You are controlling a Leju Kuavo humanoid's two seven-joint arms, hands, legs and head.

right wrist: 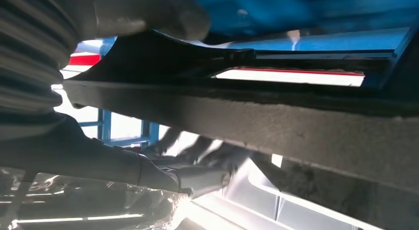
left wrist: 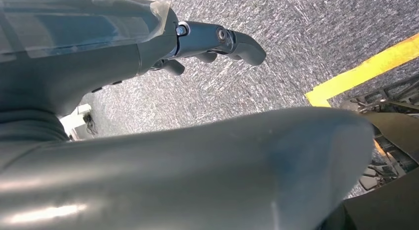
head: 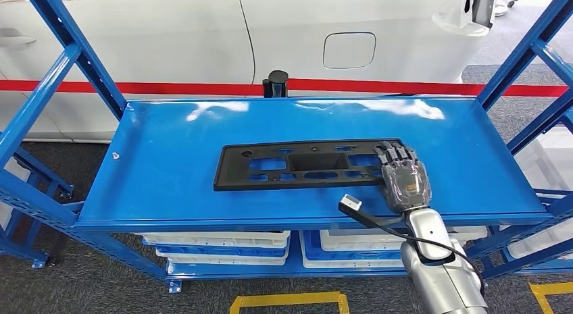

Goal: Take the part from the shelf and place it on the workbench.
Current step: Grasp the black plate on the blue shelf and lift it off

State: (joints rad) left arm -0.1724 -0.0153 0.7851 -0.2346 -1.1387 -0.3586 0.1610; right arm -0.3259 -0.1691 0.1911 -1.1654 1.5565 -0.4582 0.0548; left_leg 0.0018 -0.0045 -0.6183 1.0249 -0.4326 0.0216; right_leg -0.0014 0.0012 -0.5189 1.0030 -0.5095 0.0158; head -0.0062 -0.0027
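Observation:
A flat black plastic part [head: 304,164] with several cut-outs lies across the middle of the blue shelf top [head: 169,172]. My right hand [head: 403,177] reaches over the shelf's front edge, its fingers lying over the part's right end. In the right wrist view the part's edge [right wrist: 257,116] runs between the thumb [right wrist: 153,12] on one face and the dark fingers [right wrist: 197,163] on the other, so the hand grips it. My left hand [left wrist: 197,39] hangs over grey carpet, fingers loosely apart and holding nothing.
Blue slanted uprights [head: 61,64] [head: 527,50] frame the shelf on both sides. White bins [head: 223,250] are stacked on the lower level. A white car [head: 304,37] stands close behind, and a black post [head: 277,83] rises at the rear edge. Yellow floor tape [head: 290,302] marks the front.

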